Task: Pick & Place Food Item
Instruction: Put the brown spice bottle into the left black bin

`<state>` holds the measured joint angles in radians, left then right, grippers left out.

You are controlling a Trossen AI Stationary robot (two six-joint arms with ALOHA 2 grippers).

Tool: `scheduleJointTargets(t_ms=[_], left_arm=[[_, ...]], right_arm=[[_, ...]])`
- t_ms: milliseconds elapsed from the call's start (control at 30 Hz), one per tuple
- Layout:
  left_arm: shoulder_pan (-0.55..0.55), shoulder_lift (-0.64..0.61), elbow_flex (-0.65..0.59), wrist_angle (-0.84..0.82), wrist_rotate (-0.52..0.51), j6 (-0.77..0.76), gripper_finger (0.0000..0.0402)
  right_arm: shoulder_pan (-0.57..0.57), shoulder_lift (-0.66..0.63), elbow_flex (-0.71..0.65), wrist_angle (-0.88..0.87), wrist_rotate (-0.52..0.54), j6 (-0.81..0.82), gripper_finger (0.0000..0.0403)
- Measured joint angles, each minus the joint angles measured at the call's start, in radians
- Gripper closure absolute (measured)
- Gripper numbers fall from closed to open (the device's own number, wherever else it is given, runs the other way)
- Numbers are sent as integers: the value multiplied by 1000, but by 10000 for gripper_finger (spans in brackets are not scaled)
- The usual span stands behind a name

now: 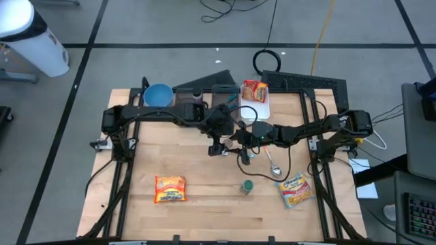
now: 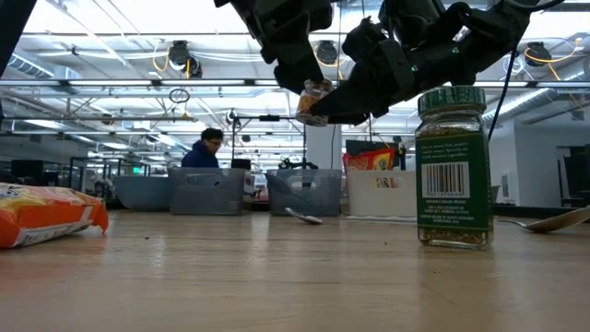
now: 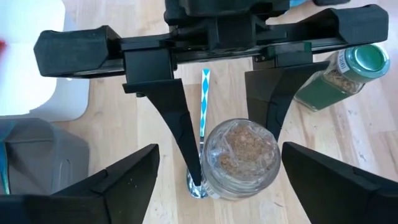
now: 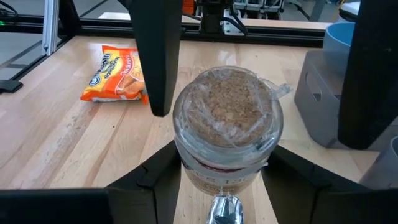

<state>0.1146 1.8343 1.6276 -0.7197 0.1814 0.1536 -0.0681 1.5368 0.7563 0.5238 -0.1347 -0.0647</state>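
Observation:
A small glass jar [image 4: 227, 124] of brown crumbs, its top covered with clear plastic, is held above the table's middle, and it also shows in the low view [image 2: 313, 100]. My right gripper [image 4: 224, 165] is shut on it. My left gripper [image 3: 221, 152] is wide open. Its fingers [image 4: 155, 56] stand on either side of the jar without touching it. In the high view both grippers meet at the centre, with my left gripper [image 1: 216, 146] beside my right gripper [image 1: 240, 139]. My right gripper pinches the jar's side wall [image 4: 186, 165] between its two fingers, below the plastic-covered top. The fingers [image 3: 183, 130] slant down at it from the table's right. The jar is lifted clear of the table, its top facing up.
A green-lidded spice jar [image 1: 247, 186] stands near the front, and a spoon [image 1: 274, 168] lies beside it. Ramen packets lie at the front left [image 1: 170, 188], at the front right [image 1: 295, 190] and on a white tray [image 1: 255, 90] at the back. A blue bowl [image 1: 158, 95] stands at the back left.

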Motion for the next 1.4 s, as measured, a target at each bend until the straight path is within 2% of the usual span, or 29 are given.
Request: scheduleJointTargets(t_ms=[433,567,733,1133,1400], left_arm=[[-14,-1,0,-17,-21,13,100],[-21,-1,0,-17,-66,29,105],[-22,-1,0,-17,-74,36,111],[-21,-2,0,25,-86,44,215],[-19,-2,0,25,-87,48,211]], right_arm=[[-1,0,0,3,-27,-3,222],[-2,0,0,2,-23,0,218],[-1,0,-1,15,-23,0,223],[-2,0,-2,37,-19,-5,222],[0,0,-2,36,-19,-8,223]])
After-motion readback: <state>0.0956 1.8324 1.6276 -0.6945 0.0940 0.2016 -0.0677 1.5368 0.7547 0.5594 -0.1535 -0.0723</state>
